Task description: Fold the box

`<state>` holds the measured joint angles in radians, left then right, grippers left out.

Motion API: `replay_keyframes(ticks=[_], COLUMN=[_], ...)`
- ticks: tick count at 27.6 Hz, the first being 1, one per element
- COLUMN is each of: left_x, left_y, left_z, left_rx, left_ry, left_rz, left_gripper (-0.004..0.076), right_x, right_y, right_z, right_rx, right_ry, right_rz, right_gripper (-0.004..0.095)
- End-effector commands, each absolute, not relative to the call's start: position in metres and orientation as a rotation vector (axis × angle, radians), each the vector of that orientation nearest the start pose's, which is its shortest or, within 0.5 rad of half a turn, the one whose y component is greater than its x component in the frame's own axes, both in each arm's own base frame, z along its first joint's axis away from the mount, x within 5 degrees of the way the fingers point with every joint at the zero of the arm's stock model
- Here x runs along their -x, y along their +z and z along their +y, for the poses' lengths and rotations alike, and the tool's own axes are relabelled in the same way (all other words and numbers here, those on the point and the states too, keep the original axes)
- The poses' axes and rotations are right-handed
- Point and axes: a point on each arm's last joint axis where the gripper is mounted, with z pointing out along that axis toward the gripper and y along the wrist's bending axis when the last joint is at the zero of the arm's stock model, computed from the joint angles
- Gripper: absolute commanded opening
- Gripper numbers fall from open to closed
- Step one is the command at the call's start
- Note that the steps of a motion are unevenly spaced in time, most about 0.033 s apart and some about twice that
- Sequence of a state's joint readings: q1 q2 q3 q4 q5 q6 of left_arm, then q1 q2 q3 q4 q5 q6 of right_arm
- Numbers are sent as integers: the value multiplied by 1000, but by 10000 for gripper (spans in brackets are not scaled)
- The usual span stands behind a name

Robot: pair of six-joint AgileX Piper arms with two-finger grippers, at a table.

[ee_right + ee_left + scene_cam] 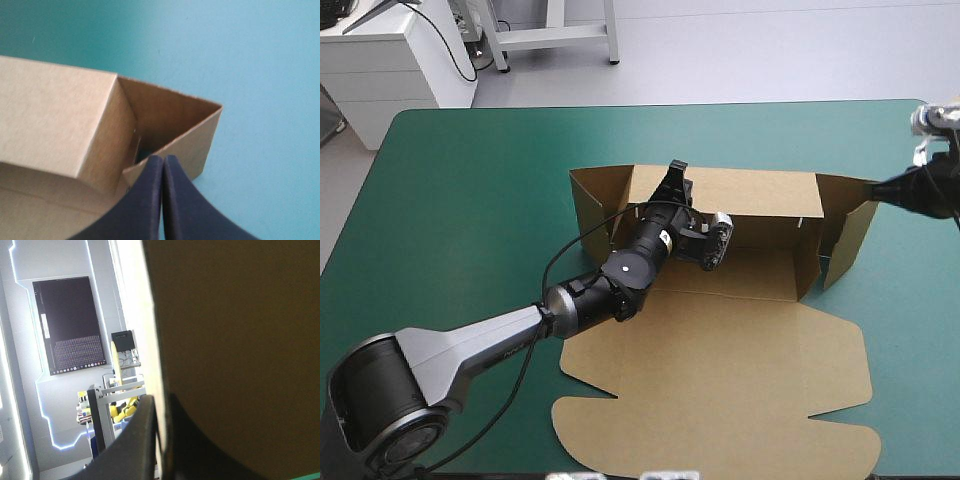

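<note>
The brown box (720, 370) lies in the middle of the table, its wide lid panel flat toward the near edge. Its long back wall (760, 195) stands raised, with a side flap (588, 205) upright at the left end and another (845, 235) at the right end. My left gripper (675, 178) reaches over the floor panel and is shut on the back wall's top edge; in the left wrist view (161, 397) the board (235, 340) passes between the black fingers. My right gripper (878, 190) is shut on nothing above the right flap, the flap (195, 140) slanting beneath it.
The teal-green cover (450, 220) lies bare to the left of the box and beyond the back wall. The right flap stands close to the table's right edge (945, 300). The lid's scalloped front edge (720, 455) nearly reaches the table's near edge.
</note>
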<state>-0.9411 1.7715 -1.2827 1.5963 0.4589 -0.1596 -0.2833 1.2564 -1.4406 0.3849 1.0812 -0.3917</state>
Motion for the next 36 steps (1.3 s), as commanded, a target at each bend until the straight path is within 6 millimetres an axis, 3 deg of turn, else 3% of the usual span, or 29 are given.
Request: replay_keyframes(ticks=[1,6,9,14,19,36], left_x=[-269,-269,-269,-269,-269,-270], left_y=[280,278,278,278,278,278], left_z=[-312,-312,-312,-312,-312,-311], left_rx=[-1728,-1732,-1732,-1732,-1732,-1727], left_ry=[709,710,710,710,711,725], left_rz=[1037,1038,1038,1038,1039,1047], left_gripper=[-8,-8,-8,-8,-8,-8], right_x=[-275,-342,-362,-389,-394,-375], right_y=[453,422,409,387,381,371], right_z=[-53,-72,-70,-48,-32,-24], right_rx=[73,70,85,184,242,328], right_ry=[70,101,107,114,125,234], right_rz=[2195,2254,2253,2280,2297,2504], right_gripper=[-15,-15,-15,-15,-15,-15])
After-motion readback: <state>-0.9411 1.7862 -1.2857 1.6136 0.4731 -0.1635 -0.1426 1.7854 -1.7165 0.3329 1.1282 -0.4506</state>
